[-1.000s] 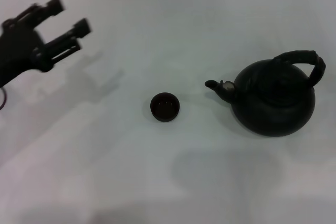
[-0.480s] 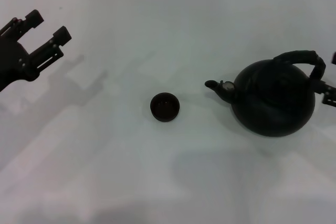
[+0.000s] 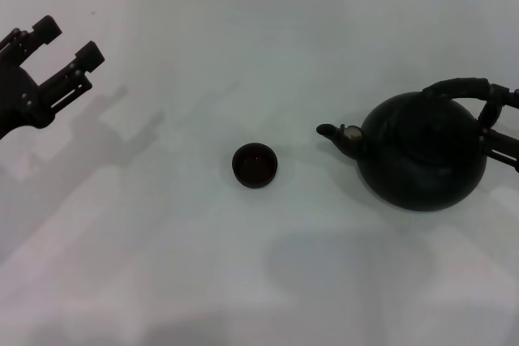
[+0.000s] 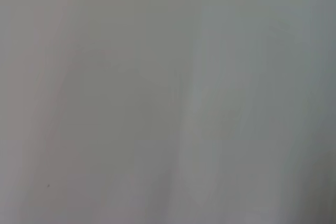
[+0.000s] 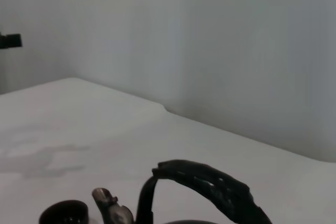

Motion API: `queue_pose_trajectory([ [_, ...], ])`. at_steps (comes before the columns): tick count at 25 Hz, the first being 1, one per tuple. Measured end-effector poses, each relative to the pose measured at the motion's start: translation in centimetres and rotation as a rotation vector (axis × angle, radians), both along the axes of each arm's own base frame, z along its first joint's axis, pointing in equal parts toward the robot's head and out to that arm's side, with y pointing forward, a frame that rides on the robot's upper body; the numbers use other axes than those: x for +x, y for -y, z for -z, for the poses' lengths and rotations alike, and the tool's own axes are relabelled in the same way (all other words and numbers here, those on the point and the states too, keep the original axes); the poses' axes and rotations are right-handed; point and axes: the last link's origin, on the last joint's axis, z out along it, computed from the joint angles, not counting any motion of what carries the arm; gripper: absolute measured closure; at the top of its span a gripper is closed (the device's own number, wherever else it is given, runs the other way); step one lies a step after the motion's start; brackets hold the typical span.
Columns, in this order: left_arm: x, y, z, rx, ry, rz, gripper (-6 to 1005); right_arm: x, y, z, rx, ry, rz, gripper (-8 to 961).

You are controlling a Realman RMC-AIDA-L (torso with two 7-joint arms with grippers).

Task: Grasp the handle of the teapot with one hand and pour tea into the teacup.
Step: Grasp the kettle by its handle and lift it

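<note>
Right now the teapot [image 3: 422,151] sits at the right of the head frame on the white tabletop [image 3: 243,265], spout pointing left toward the teacup [image 3: 255,165], which stands near frame centre, well apart from the pot. The handle [image 3: 469,91] arches over the pot's top, tilted toward the right edge.

The right pincer [image 3: 504,123] is only partly in view: it's cut off by the right frame edge, w/ one dark finger showing above the handle's right end and another below it, beside the pot's right flank. The fingers look spread to either side of the handle; can't tell whether either touches it.

The left pincer [image 3: 69,44] hangs at the upper left of the head frame, well apart from cup and pot, fingers spread w/ nothing between them; most of its arm is cut by the left edge.

Left wrist view shows just a blank pale surface, nothing to make out. Right wrist view: the ribbed handle [image 5: 210,184] at the bottom, the spout tip [image 5: 110,208] and part of the teacup [image 5: 64,214] at the lower left, pot body cut off by the bottom edge; a small dark piece at the far left edge can't be identified.
</note>
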Motion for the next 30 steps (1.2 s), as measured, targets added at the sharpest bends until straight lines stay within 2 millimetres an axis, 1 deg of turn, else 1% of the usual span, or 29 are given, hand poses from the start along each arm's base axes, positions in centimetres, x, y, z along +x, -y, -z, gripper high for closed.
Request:
queue_pose_trajectory([
  [6,0.13,-0.15,0.00,0.000,0.001,0.005,221,0.25,-0.22,0.05,0.011,0.014,0.015,292],
  [12,0.10,-0.14,0.03,0.000,0.001,0.004,222,0.45,-0.22,-0.52,0.038,0.018,0.028,392],
  [17,0.07,-0.13,0.04,0.000,0.000,0.002,223,0.65,-0.44,-0.43,0.049,0.017,0.046,486],
  [22,0.00,-0.12,0.05,0.000,-0.001,-0.002,223,0.59,-0.68,-0.12,0.050,0.025,0.043,501],
  [30,-0.19,-0.10,0.18,-0.004,0.002,-0.011,224,0.33,-0.94,0.05,0.047,0.032,0.026,634],
])
